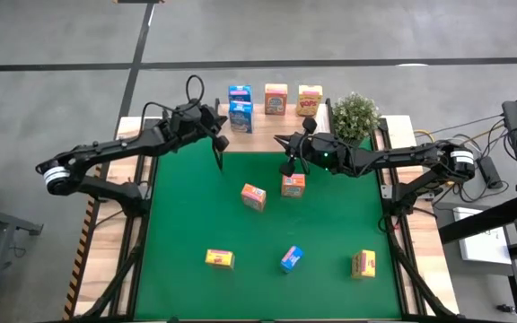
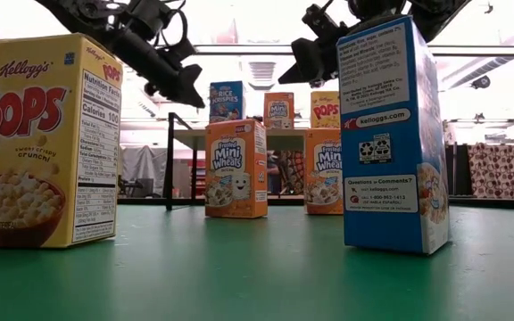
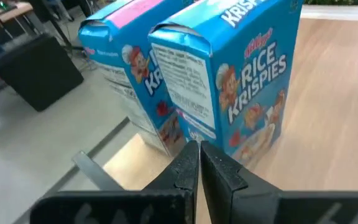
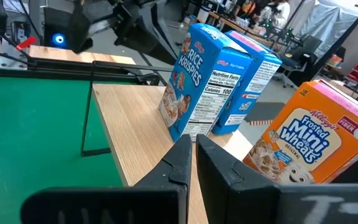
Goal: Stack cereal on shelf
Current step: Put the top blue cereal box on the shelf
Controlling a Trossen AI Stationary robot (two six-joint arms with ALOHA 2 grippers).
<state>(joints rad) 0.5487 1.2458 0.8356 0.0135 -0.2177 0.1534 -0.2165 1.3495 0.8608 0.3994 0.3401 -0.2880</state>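
**Four boxes shelved, five on the mat, both grippers empty**

Near edge of the green mat (image 1: 187,215): yellow Corn Pops box (image 1: 220,258), blue box (image 1: 292,258) and a second yellow box (image 1: 363,263), well apart from one another. In the low view the blue one stands upright; the other two I cannot judge for all.

Mid-mat: two orange Mini-Wheats boxes (image 1: 253,196) and (image 1: 293,185), both upright in the low view.

Right gripper (image 1: 287,167) hangs just beside the farther orange box, above it, not touching. Its wrist view shows the fingers (image 4: 182,160) closed to a thin slit, holding nothing.

Left gripper (image 1: 219,154) is at the shelf's front edge, near the blue pair. Fingers (image 3: 185,167) pressed together, nothing between them.

Far: shelf (image 1: 258,121) carries two Rice Krispies boxes (image 1: 240,108) one behind the other, an orange box (image 1: 276,99) and a yellow box (image 1: 309,100). Potted plant (image 1: 355,117) to the right of it.

Handling judgement: the boxes look light, thin cardboard, glossy print, so likely slippery and easily crushed or tipped. Best hold is probably across the two narrow side panels, above mid-height, with moderate squeeze; jaws must open first.
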